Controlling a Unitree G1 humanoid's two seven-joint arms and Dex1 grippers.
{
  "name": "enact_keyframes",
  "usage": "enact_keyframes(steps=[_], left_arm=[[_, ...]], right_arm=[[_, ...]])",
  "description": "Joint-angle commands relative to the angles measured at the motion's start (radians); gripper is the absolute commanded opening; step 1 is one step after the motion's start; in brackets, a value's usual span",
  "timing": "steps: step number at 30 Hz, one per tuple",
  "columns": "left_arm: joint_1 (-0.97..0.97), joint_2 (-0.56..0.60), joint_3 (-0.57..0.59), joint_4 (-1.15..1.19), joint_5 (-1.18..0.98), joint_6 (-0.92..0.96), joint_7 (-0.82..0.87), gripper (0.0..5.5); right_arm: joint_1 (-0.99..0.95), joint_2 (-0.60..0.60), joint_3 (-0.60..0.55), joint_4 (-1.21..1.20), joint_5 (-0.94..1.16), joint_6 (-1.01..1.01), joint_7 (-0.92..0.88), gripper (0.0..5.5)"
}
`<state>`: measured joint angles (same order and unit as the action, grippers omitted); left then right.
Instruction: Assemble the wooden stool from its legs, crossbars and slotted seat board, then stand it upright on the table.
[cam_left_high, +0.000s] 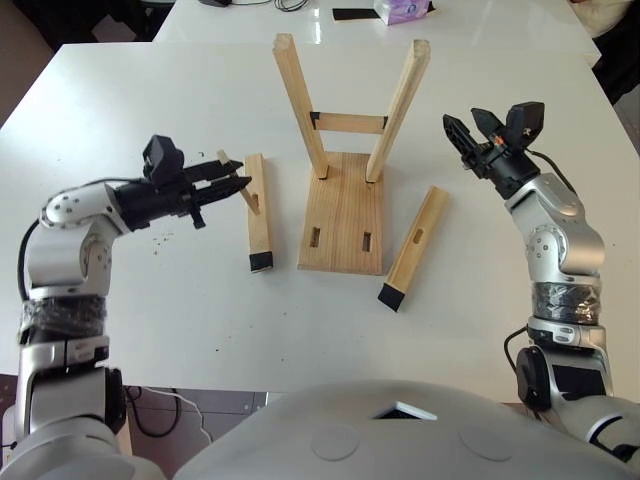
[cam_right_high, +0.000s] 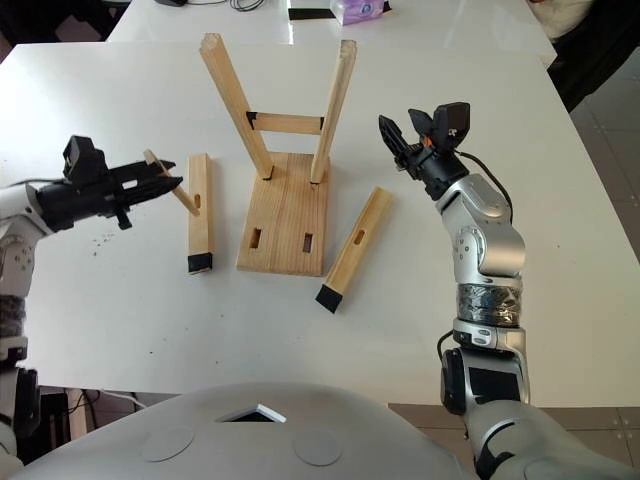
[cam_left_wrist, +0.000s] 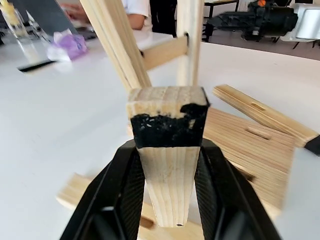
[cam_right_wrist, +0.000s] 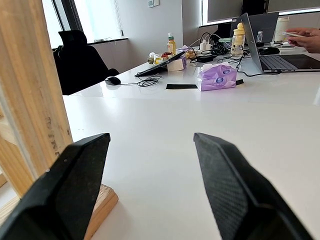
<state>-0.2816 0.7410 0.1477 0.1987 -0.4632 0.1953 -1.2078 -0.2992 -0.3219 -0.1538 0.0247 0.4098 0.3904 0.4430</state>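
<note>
The slotted seat board (cam_left_high: 342, 215) lies flat mid-table. Two legs (cam_left_high: 300, 100) stand in its far end, joined by a crossbar (cam_left_high: 348, 123). One loose leg (cam_left_high: 258, 212) lies just left of the board, another loose leg (cam_left_high: 415, 247) just right of it. My left gripper (cam_left_high: 238, 185) hovers over the left loose leg, shut on a short crossbar (cam_left_wrist: 167, 150) with a black-marked end. Right of the standing legs, my right gripper (cam_left_high: 475, 130) is held above the table, open and holding nothing; one standing leg (cam_right_wrist: 30, 90) is close beside its finger (cam_right_wrist: 70, 195).
A second white table stands behind, carrying a purple tissue pack (cam_left_high: 405, 10) and a black flat item (cam_left_high: 350, 14). Farther off are a laptop (cam_right_wrist: 270, 45) and bottles. The white table (cam_left_high: 200, 320) has bare surface in front of the board.
</note>
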Motion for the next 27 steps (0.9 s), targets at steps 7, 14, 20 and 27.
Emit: enact_keyframes(steps=[7, 14, 20, 27], left_arm=[[-0.183, -0.018, -0.09, 0.337, 0.166, -0.237, -0.076, 1.31], [-0.165, -0.03, -0.083, 0.349, 0.16, -0.273, -0.09, 1.31], [-0.138, -0.033, -0.081, 0.289, 0.136, -0.258, -0.108, 1.31], [-0.117, -0.041, -0.099, 0.243, 0.138, -0.241, -0.126, 1.31]], right_arm=[[-0.084, -0.006, 0.016, 0.093, -0.035, -0.034, 0.036, 3.1], [-0.098, -0.014, 0.015, 0.13, -0.043, -0.046, 0.057, 3.1], [-0.103, -0.017, 0.015, 0.146, -0.048, -0.048, 0.069, 3.1], [-0.105, -0.019, 0.018, 0.154, -0.053, -0.049, 0.075, 3.1]])
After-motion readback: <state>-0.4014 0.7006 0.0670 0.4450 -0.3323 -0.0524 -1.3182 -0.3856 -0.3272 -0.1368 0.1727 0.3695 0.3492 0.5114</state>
